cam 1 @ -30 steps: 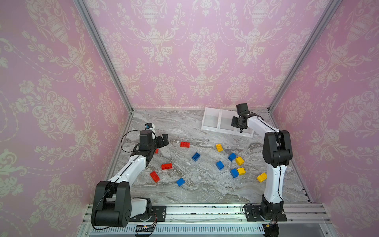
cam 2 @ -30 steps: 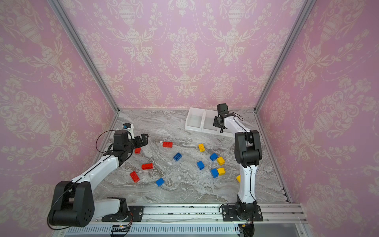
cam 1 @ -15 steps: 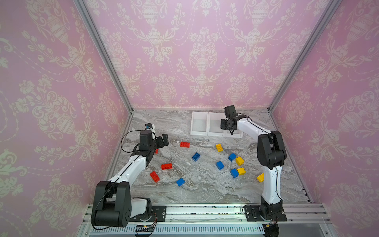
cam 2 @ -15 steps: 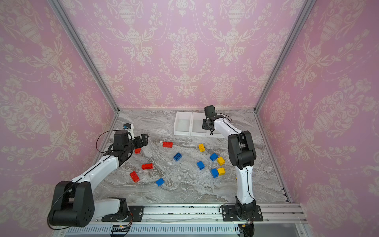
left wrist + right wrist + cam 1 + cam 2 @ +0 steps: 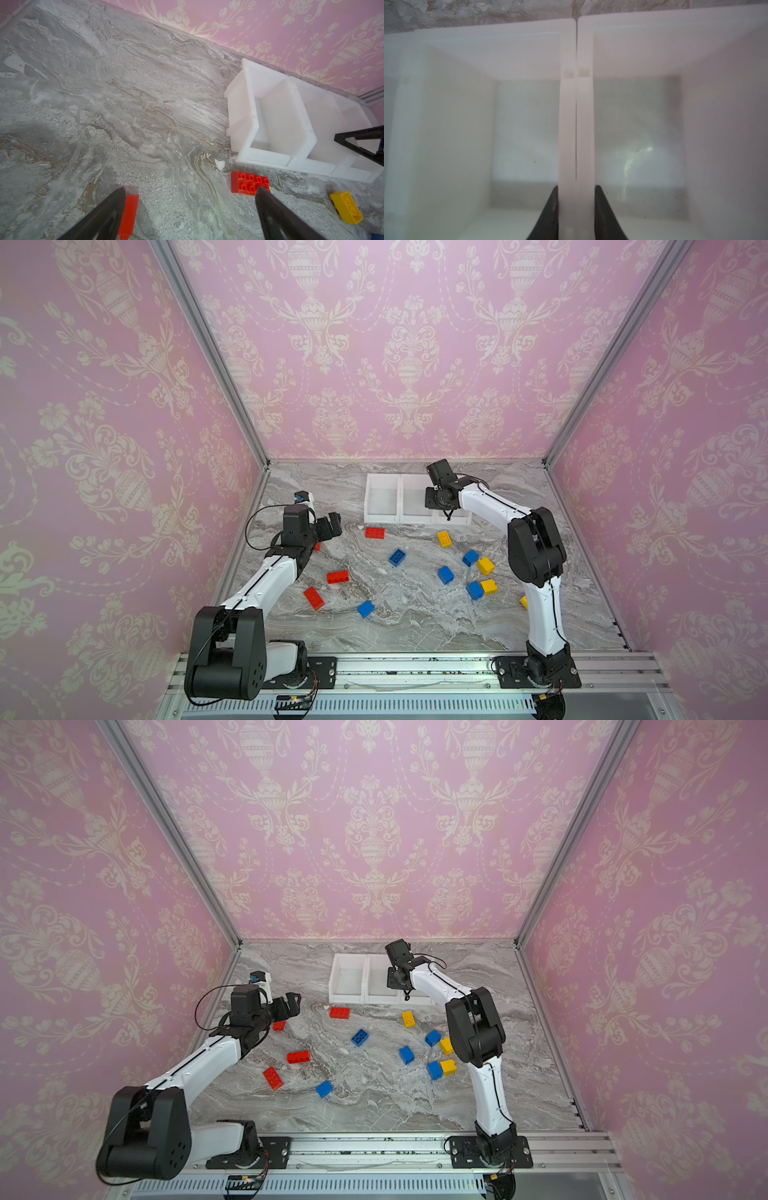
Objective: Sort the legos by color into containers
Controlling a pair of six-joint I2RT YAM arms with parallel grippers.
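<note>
Bricks [image 5: 445, 574] loose all over the grey marbled worktop [image 5: 415, 626], every one of them outside the bins [image 5: 381, 518]. Lying just in front of the bins, studs up, a long red brick [image 5: 374, 533]. A little to its right, a yellow brick [image 5: 444, 538], and between the two but nearer the front, a blue brick [image 5: 397, 557]. Down the left side, two more red bricks [image 5: 337, 576] close together, then a lone blue one [image 5: 365, 608] further forward. Over on the right, a tight huddle of blue and yellow bricks [image 5: 475, 590], some touching or nearly so. Half hidden behind the right arm, one last yellow brick [image 5: 524, 601].

Three white bins, joined in a row, sitting toward the back wall. Right fingers [image 5: 604, 212] clamped on the doubled wall between the middle bin and the right-hand one, one finger down inside each. Left fingers [image 5: 276, 216] spread wide, holding nothing, hanging above the left side of the worktop. Right beside one fingertip in the left wrist view, a small red brick [image 5: 128, 216], partly tucked under the left arm in both top views.
</note>
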